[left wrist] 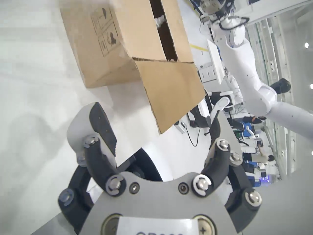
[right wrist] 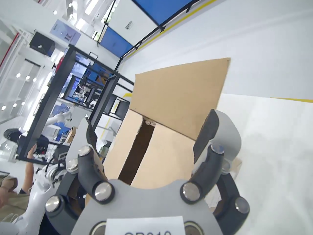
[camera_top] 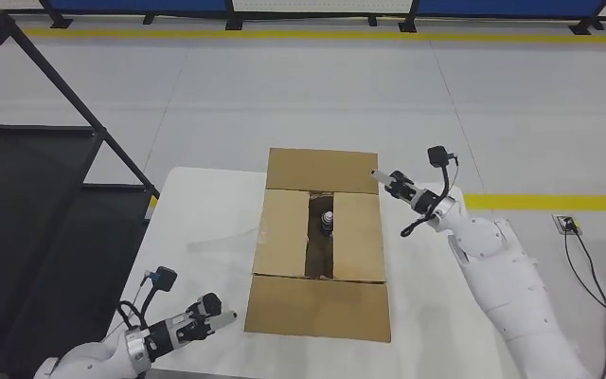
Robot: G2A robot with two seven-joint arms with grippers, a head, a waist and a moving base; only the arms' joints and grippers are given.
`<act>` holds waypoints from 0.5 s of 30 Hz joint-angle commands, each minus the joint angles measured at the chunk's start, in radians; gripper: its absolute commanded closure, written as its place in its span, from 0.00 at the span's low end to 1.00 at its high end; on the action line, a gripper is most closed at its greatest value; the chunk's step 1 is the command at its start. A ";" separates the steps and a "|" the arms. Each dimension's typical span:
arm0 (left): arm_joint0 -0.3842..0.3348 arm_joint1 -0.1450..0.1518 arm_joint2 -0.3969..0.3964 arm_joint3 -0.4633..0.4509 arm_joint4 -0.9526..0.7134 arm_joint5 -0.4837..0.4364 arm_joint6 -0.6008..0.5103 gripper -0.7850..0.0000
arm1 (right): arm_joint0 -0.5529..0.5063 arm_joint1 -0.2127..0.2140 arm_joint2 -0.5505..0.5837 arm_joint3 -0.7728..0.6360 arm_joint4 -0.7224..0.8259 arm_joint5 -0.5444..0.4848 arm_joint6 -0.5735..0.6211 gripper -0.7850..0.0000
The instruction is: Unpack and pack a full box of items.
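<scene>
Nearest, at the front-left of the white table [camera_top: 199, 218], the left gripper [camera_top: 216, 313] hovers just off the near-left corner of the one cardboard box [camera_top: 284, 237], apart from it. In its own wrist view the left gripper [left wrist: 159, 125] has two fingers [left wrist: 101, 123] spread wide with nothing between them, and it points toward the box [left wrist: 117, 25].

The box stands in the middle of the table and has four flaps. The near flap [camera_top: 317, 308] is folded outward toward the robot. Beyond it, two side flaps [camera_top: 358, 237] lie almost flat over the opening, with one narrow dark gap between them. Through that gap one item [camera_top: 328, 224] can be seen inside the box, dark with a pale band. The left wrist view shows it too [left wrist: 159, 21]. What else the box holds is hidden by the flaps. The far flap [camera_top: 322, 171] is folded outward, away from the robot.

At the right corner of the far flap is the right gripper [camera_top: 383, 178]; whether it touches the cardboard I cannot tell. Its wrist view shows the right gripper [right wrist: 149, 133] with two fingers [right wrist: 205, 133] held apart and empty, above the box [right wrist: 171, 99].

Off the table to the left stands one black frame [camera_top: 66, 180]. Farther out, two yellow lines [camera_top: 284, 33] mark the floor.
</scene>
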State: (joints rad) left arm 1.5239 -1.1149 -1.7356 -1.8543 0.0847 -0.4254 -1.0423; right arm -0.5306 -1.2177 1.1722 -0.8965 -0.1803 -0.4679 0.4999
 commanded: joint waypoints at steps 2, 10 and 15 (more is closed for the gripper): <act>-0.021 0.001 0.038 0.014 0.007 0.014 0.004 0.00 | 0.040 -0.014 -0.030 0.076 -0.022 0.008 -0.047 0.00; -0.085 0.005 0.141 0.059 -0.007 0.042 -0.019 0.00 | 0.145 -0.070 -0.118 0.298 -0.008 -0.038 -0.106 0.00; -0.113 0.005 0.197 0.068 -0.012 0.055 -0.009 0.00 | 0.201 -0.106 -0.152 0.415 0.033 -0.080 -0.079 0.00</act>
State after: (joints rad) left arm 1.4143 -1.1102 -1.5465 -1.7868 0.0747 -0.3723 -1.0517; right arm -0.3366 -1.3187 1.0241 -0.4985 -0.1545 -0.5418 0.4135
